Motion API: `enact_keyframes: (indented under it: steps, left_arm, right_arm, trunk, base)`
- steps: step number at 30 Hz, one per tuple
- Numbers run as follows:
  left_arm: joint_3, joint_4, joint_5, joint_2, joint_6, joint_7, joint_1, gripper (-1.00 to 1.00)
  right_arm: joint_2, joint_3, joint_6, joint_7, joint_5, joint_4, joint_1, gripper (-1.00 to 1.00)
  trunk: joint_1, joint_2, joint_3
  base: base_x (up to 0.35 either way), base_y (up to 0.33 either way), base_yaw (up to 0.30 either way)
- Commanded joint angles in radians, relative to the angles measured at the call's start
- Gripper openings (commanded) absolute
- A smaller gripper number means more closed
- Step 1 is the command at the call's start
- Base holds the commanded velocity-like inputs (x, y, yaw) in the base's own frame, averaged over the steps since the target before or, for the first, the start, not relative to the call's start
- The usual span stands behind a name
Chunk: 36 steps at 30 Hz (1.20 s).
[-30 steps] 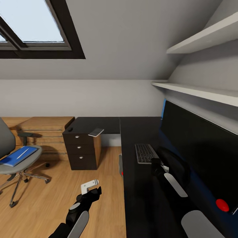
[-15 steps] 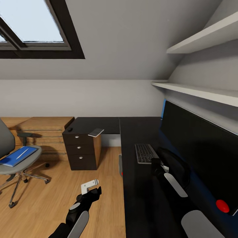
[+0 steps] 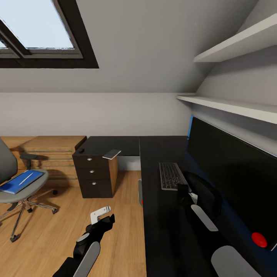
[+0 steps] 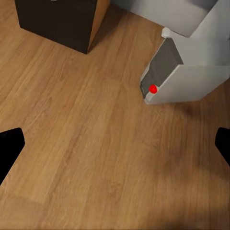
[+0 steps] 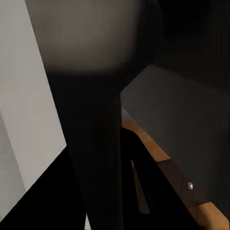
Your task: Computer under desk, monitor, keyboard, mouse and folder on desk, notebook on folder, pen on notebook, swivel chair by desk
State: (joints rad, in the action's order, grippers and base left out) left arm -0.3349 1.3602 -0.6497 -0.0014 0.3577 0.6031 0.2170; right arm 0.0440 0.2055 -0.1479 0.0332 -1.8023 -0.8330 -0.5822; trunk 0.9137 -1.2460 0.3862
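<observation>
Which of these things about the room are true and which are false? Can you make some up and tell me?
1. The blue folder lies on the swivel chair. True.
2. The keyboard is on the floor. False: it lies on the black desk, in front of the monitor.
3. The left end effector is holding the notebook. False: it is open over bare wood floor, and the notebook lies at the desk's edge above the drawers.
4. The pen lies on top of the folder. True.
5. The computer stands on the floor. True.
</observation>
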Motion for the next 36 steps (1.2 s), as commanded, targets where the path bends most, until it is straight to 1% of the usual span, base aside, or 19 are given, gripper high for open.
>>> enact_keyframes:
  steps: [1,5,9,29,36]
  left_arm:
    - [-0.001,0.002,-0.006,0.000,0.002,0.007,0.001,1.00]
    - [0.000,0.002,-0.006,0.000,0.003,0.007,0.001,1.00]
    - [0.000,0.002,-0.006,0.000,0.003,0.007,0.001,1.00]
    - [0.001,0.002,-0.007,0.000,0.003,0.007,0.001,1.00]
    - [0.000,0.002,-0.007,0.000,0.003,0.007,0.001,1.00]
  right_arm:
    - [0.002,0.006,-0.009,-0.012,-0.011,-0.002,-0.001,-1.00]
    - [0.004,0.006,-0.009,-0.058,-0.011,-0.003,-0.001,-1.00]
    - [0.005,0.006,-0.009,-0.081,-0.011,-0.003,0.000,-1.00]
    - [0.005,0.006,-0.007,-0.083,-0.005,0.000,0.000,-1.00]
    - [0.005,0.006,-0.006,-0.080,0.011,0.000,0.000,-1.00]
  trunk:
    - [0.004,-0.008,0.004]
    - [0.019,-0.036,0.017]
    - [0.035,-0.064,0.030]
    - [0.111,-0.204,0.092]
    - [0.138,-0.253,0.114]
  base:
    - [0.000,0.000,0.000]
    - [0.000,0.000,0.000]
    - [0.000,0.000,0.000]
    - [0.000,0.000,0.000]
    - [0.000,0.000,0.000]
